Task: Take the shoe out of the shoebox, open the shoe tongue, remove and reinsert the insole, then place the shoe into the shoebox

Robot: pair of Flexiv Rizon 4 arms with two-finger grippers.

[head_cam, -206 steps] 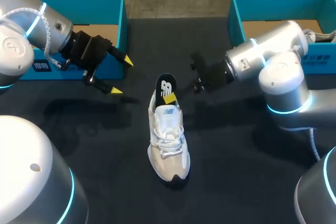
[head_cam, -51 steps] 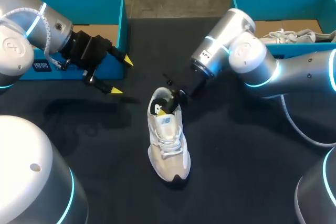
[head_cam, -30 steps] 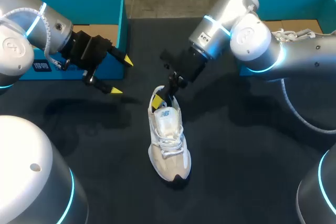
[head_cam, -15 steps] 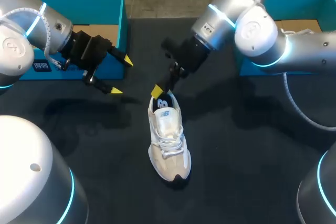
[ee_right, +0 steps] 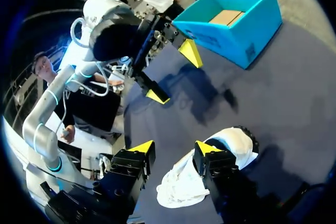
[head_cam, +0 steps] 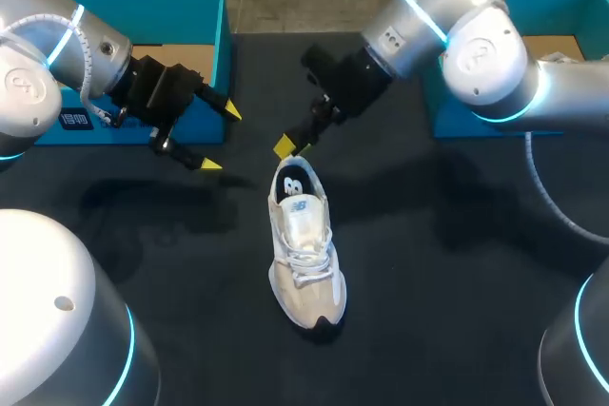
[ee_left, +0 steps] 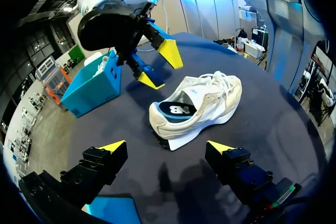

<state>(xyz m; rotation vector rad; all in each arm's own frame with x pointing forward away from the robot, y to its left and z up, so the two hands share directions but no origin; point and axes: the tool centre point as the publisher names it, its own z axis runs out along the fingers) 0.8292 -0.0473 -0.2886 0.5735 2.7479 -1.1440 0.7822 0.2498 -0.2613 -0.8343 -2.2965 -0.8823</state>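
A table [head_cam: 428, 311] with a black, matt cover fills most of the frame, from the lower edge almost to the upper one. In the upper right corner a blue box [head_cam: 552, 7] stands on it, open on top and partly hidden. A piece of its brown cardboard bottom [head_cam: 563, 46] shows.

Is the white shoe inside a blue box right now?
No, the shoe lies out on the dark table, with no box walls around it.
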